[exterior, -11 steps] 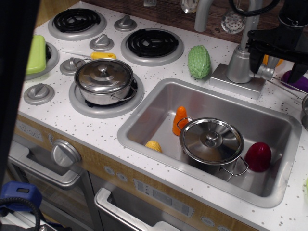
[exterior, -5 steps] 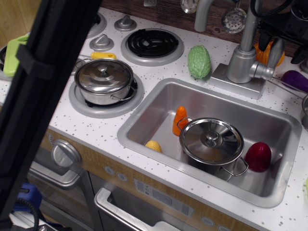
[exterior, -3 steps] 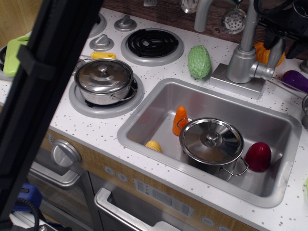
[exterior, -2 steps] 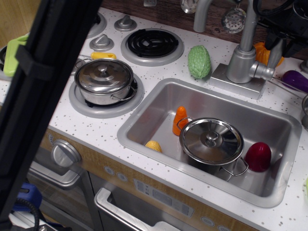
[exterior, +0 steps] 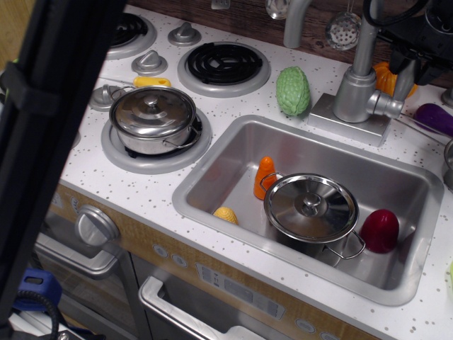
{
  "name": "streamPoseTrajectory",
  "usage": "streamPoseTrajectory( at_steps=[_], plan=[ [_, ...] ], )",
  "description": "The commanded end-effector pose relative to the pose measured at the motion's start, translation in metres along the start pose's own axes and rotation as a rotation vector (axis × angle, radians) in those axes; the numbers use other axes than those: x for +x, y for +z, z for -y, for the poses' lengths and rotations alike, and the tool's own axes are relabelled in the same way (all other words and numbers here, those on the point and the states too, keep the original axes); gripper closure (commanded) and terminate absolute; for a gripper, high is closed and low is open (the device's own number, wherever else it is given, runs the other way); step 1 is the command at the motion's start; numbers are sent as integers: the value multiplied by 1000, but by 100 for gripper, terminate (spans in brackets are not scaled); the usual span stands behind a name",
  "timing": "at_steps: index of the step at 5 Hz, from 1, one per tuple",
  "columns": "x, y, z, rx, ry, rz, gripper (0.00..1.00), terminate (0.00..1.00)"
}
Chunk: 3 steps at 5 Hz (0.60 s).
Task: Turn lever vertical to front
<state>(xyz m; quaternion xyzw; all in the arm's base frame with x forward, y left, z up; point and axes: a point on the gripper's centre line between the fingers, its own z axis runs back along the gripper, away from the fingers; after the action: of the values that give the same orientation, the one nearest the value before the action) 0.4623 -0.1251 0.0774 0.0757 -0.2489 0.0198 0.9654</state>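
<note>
Black hand [exterior: 412,62] above lever [exterior: 390,106]

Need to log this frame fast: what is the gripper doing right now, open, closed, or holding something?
Gripper: empty, above and behind the lever, not touching it; whether it is open or closed cannot be told.

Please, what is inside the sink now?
In the sink I see a lidded steel pot, an orange carrot, a yellow corn and a dark red item. The pot's contents are covered by its lid.
</note>
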Motion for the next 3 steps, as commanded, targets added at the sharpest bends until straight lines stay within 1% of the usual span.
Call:
streamPoseTrajectory(
  at_steps=[1, 2, 3],
  plan=[
    [-12, 35, 11, -23, 78, 6, 100, 0],
    [-19, 33, 13, -30, 88, 3, 100, 0],
    [-28, 22, 14, -74, 112, -9, 100, 0]
  ],
)
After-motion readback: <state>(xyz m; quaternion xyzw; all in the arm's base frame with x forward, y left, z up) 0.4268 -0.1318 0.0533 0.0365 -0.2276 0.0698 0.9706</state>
